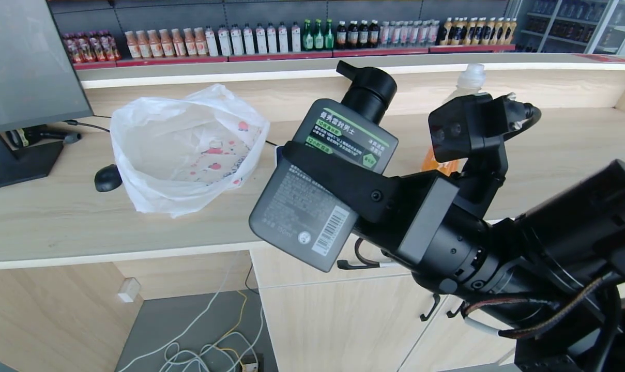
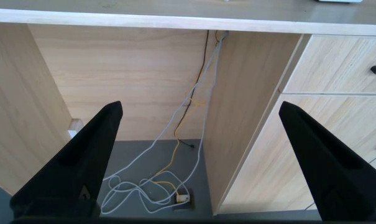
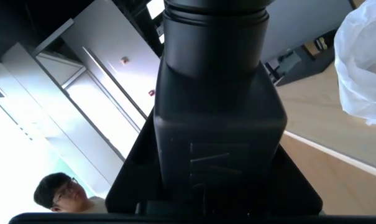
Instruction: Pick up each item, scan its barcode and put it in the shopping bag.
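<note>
Above the front edge of the counter (image 1: 59, 217), right of its middle: 1 dark grey pump bottle (image 1: 312, 206), off the surface and clamped tight in the right gripper (image 1: 312, 165). Tilted, pump cap toward the counter's back edge, base toward the front. 1 barcode label low on the upturned face, turned to the head camera. 1 black finger lying flat across that face, the other hidden behind the bottle. From the right wrist, same bottle (image 3: 219, 124) close up, wedged between the jaws.

On the counter left of middle: 1 white shopping bag (image 1: 183, 150) with red print, standing with mouth open upward, well apart from the held bottle. Contents hard to make out. Just beside the bag, toward the counter's left end: 1 black mouse (image 1: 107, 178). At the far left end: 1 monitor (image 1: 28, 57), screen dark.

Toward the back edge, right of middle: 1 orange drink bottle (image 1: 467, 82), upright, partly hidden behind the right wrist.

In front of the counter, a little above its top: left gripper (image 2: 200, 106), spread wide, gripping nothing, its 2 fingers (image 2: 82, 162) far apart and aimed at the open bay under the counter. In that bay, several loose cables (image 2: 169, 168) down to the floor.

Behind the counter: 1 long shelf row of drink bottles (image 1: 291, 36), too many and too small to count surely.
</note>
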